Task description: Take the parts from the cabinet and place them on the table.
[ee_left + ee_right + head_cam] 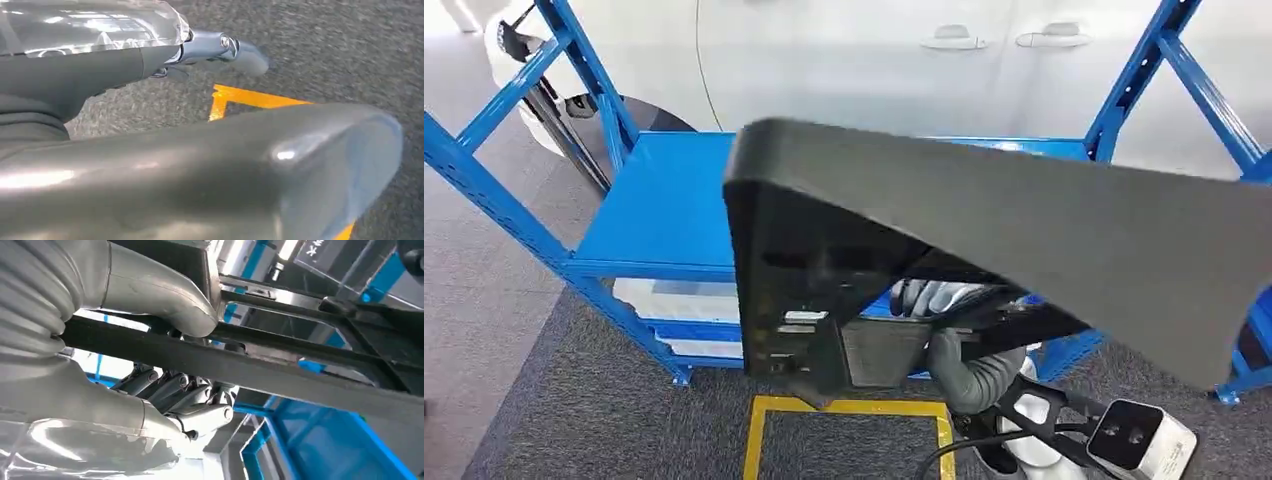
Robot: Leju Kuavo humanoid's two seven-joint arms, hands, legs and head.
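Note:
A large black plastic part (pixel 1024 230), long and angled with a ribbed frame on its underside, hangs in the air close in front of me and hides much of the blue cabinet (pixel 664 210). My right hand (pixel 934 300) grips it from below. In the right wrist view the thumb lies over a black bar of the part (pixel 280 375) and the fingers (pixel 175 390) curl under it. My left hand (pixel 210 165) hangs over the grey carpet, fingers stretched out and holding nothing.
The cabinet's top shelf is bare blue steel; white bins (pixel 679 300) sit on the shelf below. A white car (pixel 874 60) stands behind the cabinet. A yellow floor marking (pixel 849 408) lies at my feet on the carpet.

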